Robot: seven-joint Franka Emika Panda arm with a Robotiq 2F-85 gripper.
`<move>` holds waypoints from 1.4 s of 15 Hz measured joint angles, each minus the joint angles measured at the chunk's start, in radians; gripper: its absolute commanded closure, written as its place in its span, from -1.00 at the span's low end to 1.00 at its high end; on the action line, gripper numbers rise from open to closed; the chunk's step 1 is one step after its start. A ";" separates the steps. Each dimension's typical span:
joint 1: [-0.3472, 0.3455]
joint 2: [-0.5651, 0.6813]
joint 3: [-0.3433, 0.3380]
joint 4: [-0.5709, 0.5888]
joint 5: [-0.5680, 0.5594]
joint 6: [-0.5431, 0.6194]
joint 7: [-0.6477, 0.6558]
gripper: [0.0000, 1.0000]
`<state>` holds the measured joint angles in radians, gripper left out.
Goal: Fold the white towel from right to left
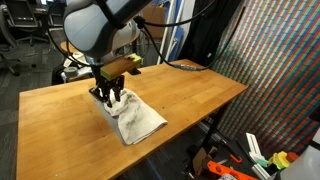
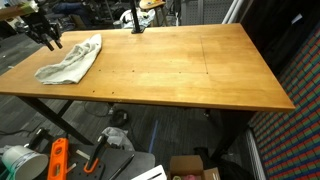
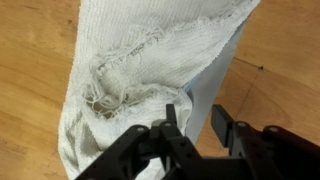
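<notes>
Gripper (image 1: 110, 98), jaws parted and empty, hangs over the white towel's (image 1: 138, 122) far-left end; the cloth's length runs near-right.

A: The wrinkled off-white cloth towel (image 3: 140, 50) is showing a greyish tint along its frayed hem. And the table?
B: The flat wooden tabletop (image 2: 180, 70) is glowing honey-brown, with faint grain lines running through it.
A: The two-fingered metal gripper (image 3: 195, 120)?
B: It is looking matt black, while the rounded plastic arm casing (image 1: 95, 25) is showing white.
</notes>
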<state>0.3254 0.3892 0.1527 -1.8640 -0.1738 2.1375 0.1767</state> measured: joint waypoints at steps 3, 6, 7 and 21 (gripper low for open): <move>-0.027 -0.040 0.003 -0.043 0.010 -0.031 -0.075 -0.93; -0.102 -0.122 -0.006 -0.088 0.047 -0.048 -0.161 -1.00; -0.133 -0.144 -0.014 -0.099 0.065 -0.050 -0.190 -1.00; -0.150 -0.324 0.057 -0.250 0.156 -0.004 -0.388 -1.00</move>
<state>0.1758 0.0650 0.2096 -2.1138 -0.0178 2.1339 -0.2108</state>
